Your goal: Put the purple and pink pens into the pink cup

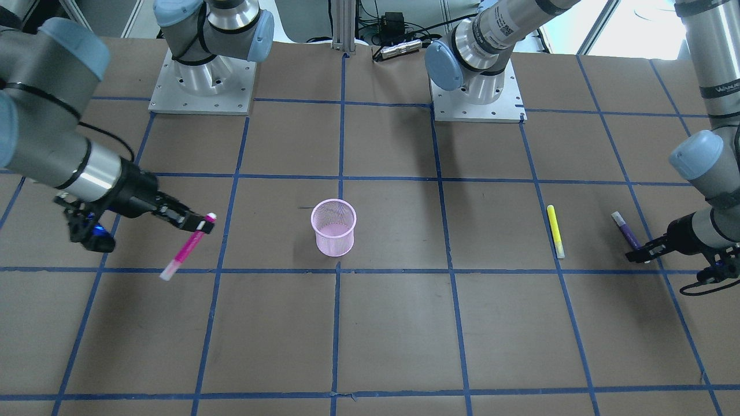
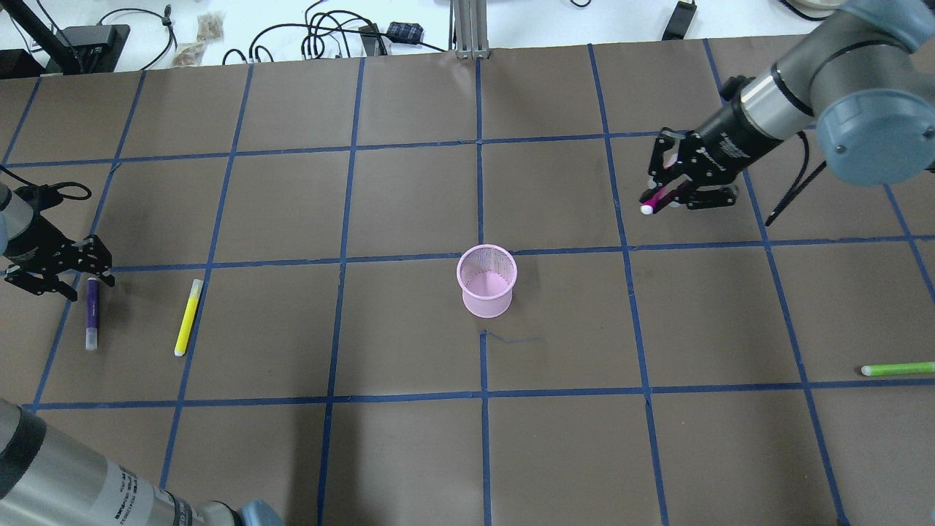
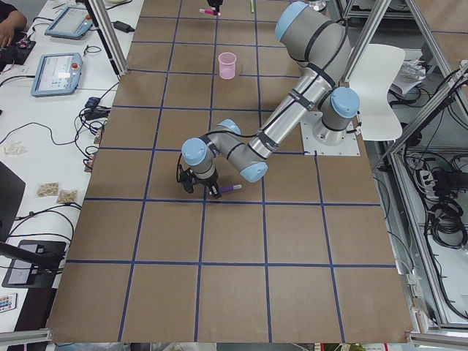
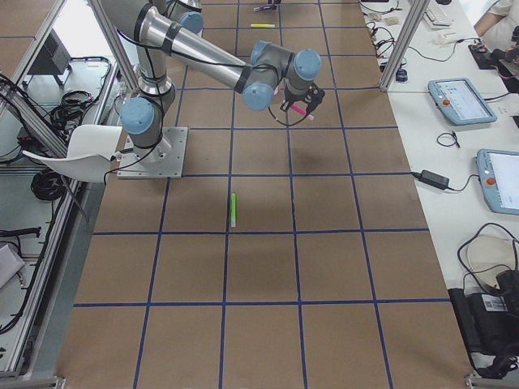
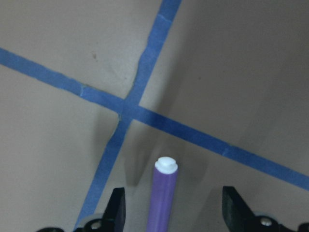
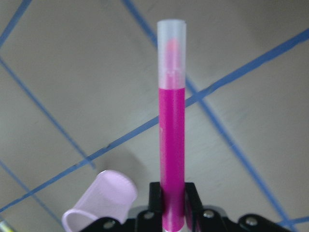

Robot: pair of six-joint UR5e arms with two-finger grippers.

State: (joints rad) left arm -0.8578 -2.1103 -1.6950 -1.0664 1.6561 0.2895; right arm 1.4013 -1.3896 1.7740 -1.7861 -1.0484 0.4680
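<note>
The pink mesh cup (image 2: 487, 280) stands upright near the table's middle, also in the front view (image 1: 333, 227). My right gripper (image 2: 668, 197) is shut on the pink pen (image 1: 184, 251) and holds it above the table, off to the cup's side. In the right wrist view the pen (image 6: 171, 140) points away from the fingers, with the cup (image 6: 99, 200) low on the left. The purple pen (image 2: 92, 310) lies flat on the table at the far left. My left gripper (image 2: 91, 285) is open, its fingers either side of the pen's end (image 5: 163, 193).
A yellow pen (image 2: 188, 316) lies beside the purple one, toward the cup. A green pen (image 2: 897, 369) lies near the right edge of the overhead view. Blue tape lines grid the brown table. Cables and boxes sit beyond the far edge.
</note>
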